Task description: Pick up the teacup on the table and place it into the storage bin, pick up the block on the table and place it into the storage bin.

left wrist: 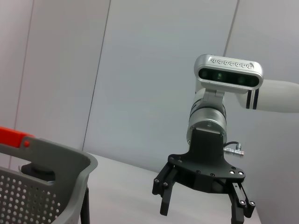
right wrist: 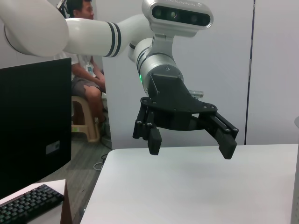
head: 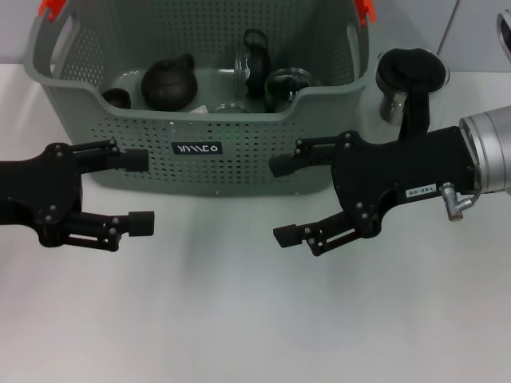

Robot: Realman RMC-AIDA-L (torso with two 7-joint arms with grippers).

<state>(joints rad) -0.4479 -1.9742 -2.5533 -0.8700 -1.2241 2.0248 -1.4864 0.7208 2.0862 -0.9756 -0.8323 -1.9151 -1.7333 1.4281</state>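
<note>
Grey and perforated, the bin (head: 239, 152) sits at the far middle of the white table (head: 255, 319), orange clips (head: 49, 8) on its rim and a small black label (head: 197, 148) on its near wall; inside it I see a dark round teapot (head: 168, 83), a small dark cup (head: 116, 98) at its left, and glassware (head: 287, 86) toward the right; I cannot make out a block anywhere. My left gripper (head: 142, 191) hovers above the table just in front of the bin's left half, fingers spread apart and holding nothing; my right gripper (head: 286, 199) hangs near the bin's right half, likewise released and empty, its fingers (head: 287, 235) wide apart. Both point toward each other over bare tabletop. A glass jug (head: 407, 84) with black lid stands just right of the bin, beyond my right arm.
</note>
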